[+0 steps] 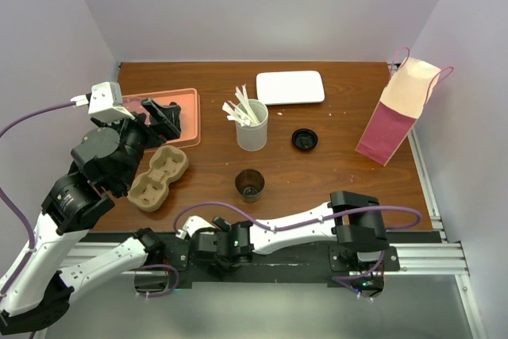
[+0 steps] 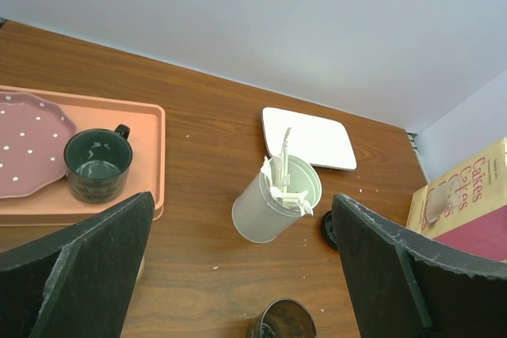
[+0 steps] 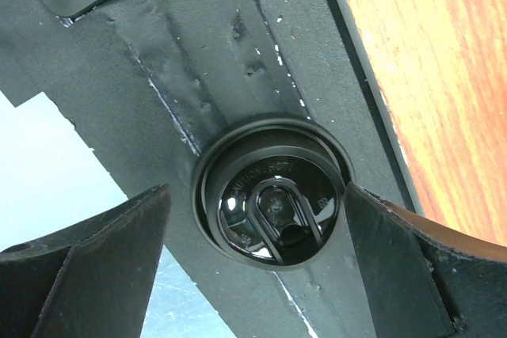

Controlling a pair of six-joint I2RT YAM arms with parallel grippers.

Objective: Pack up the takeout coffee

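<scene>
Jaws of the right gripper point(image 3: 255, 195) stand wide apart at the near edge, straddling a glossy black round lid point(image 3: 277, 211) that lies on matte black foam point(image 3: 198, 61); whether a finger touches its rim I cannot tell. Farther in, the dark takeout coffee cup point(image 1: 249, 184) stands uncapped on the wooden table point(image 1: 333, 172), near a moulded pulp carrier point(image 1: 159, 176). The left gripper point(image 2: 242, 203) hangs fully spread and empty, facing a white cup point(image 2: 261, 215) of stirrers.
</scene>
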